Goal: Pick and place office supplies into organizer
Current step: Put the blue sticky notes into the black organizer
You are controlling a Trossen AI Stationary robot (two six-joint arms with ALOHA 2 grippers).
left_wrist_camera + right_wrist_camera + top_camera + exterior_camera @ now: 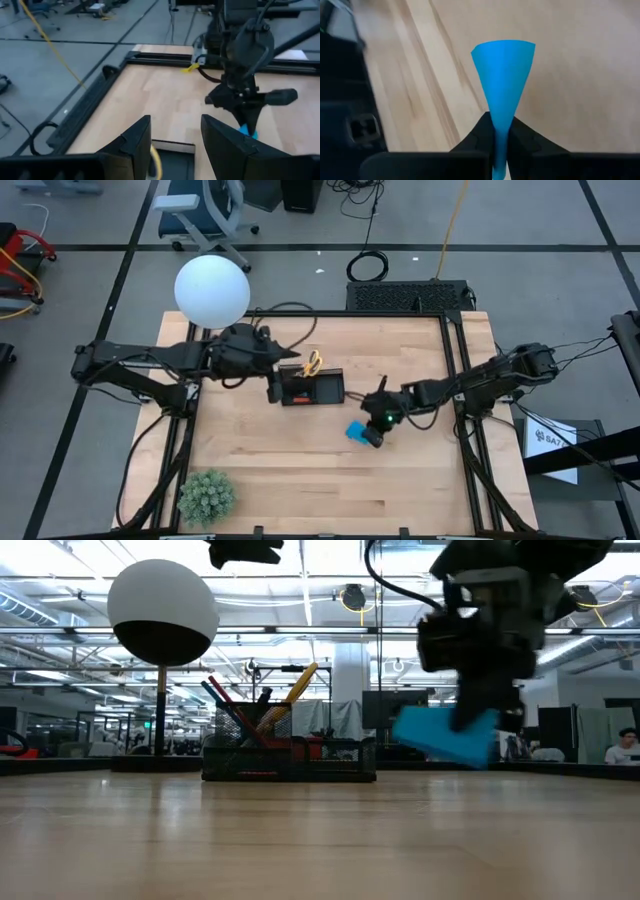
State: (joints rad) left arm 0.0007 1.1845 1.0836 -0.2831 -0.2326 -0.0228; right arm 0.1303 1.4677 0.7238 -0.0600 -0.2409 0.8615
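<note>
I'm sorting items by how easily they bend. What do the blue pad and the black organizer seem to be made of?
The blue note pad looks like matte paper: it curves into a cone where the right end effector pinches it. The organizer looks like black wire mesh, probably metal: the room shows through its walls.

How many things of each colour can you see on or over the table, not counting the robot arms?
White: 1, the globe lamp
Green: 1, the plant
Black: 1, the organizer
Yellow: 1, the scissors standing in the organizer
Blue: 1, the note pad held above the table
Total: 5. The pens in the organizer are too bunched to count.
</note>
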